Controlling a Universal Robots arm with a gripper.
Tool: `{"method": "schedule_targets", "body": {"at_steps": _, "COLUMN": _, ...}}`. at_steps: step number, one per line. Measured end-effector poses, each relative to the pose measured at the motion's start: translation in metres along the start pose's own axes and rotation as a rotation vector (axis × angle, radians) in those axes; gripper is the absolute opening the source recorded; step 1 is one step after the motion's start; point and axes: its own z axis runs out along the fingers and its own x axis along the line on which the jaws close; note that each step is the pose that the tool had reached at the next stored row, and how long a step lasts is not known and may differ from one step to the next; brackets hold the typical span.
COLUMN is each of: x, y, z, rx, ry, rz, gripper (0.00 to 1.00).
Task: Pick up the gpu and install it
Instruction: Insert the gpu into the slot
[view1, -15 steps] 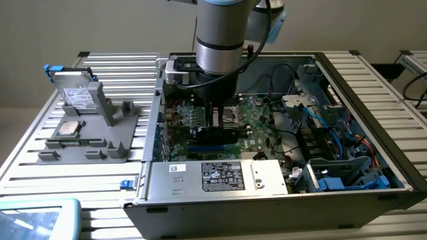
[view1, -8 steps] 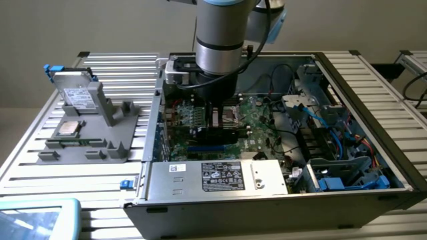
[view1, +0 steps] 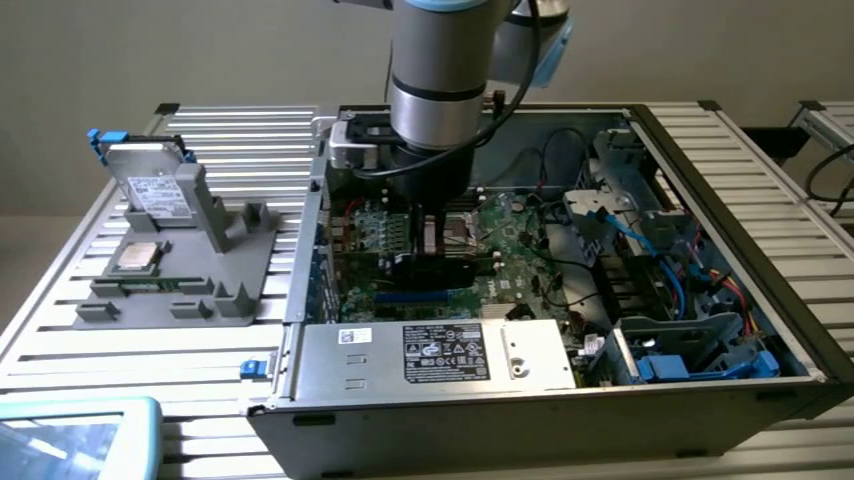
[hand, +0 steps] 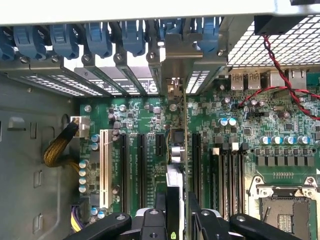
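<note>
The gpu (view1: 441, 272) is inside the open case (view1: 747, 400), held on edge over the motherboard (view1: 514, 240). Taking the exterior view as a clock face, it sits just off centre toward 6 o'clock, directly under the arm's wrist. In the wrist view the gpu (hand: 173, 192) appears edge-on as a thin dark strip. It runs between the long black slots (hand: 122, 170) of the motherboard (hand: 240, 110), and its far end reaches toward the rear openings with blue latches (hand: 97, 37).

The gripper (view1: 438, 262) holds the card. In the wrist view of the gripper (hand: 175, 222), the fingers (hand: 150, 220) stand narrow, one on each face of the gpu, closed on it.

As I judge it, the pick-up is done, since the card is in the grip and inside the case. The card lies along a slot, but I cannot tell whether its edge is pressed home. The install reads as under way, not finished, and the grip is not released.

The arm (view1: 438, 90) stands over the case at 12 o'clock, its thick grey column nearly vertical and its wrist pointing straight down. At 6 o'clock from the gpu lies the power supply (view1: 441, 352). At 9 o'clock, outside the case, a grey holder (view1: 200, 290) stands on the slatted counter (view1: 254, 130), with a silver drive (view1: 147, 185) upright in it.
</note>
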Motion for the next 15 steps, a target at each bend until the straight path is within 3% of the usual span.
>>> {"method": "schedule_targets", "body": {"at_steps": 15, "x": -0.0015, "y": 0.0015, "z": 0.0026, "rx": -0.0007, "ry": -0.0001, "rz": 0.0, "gripper": 0.27}}
